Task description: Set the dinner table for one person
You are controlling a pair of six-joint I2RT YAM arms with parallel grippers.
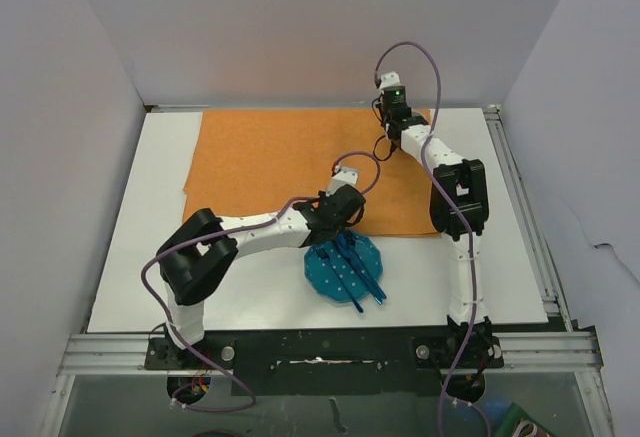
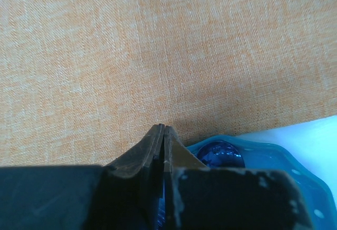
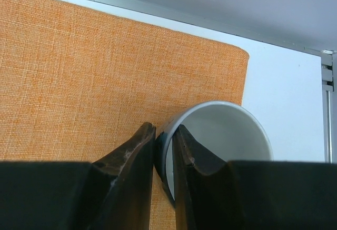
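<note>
While the left arm (image 1: 255, 229) folds low, right tool (image 3: 164, 131) — outstretched — releases cup (image 3: 224, 130).

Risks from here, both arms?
1. The right gripper is opening around the cup wall, one finger inside the rim. The cup could slip, or tip on release.
2. The cup is by the orange cloth corner, so dragging it might bunch the cloth.
3. The left gripper, shut, sits low beside the blue plate carrying utensils. A sideways move could knock them.
</note>
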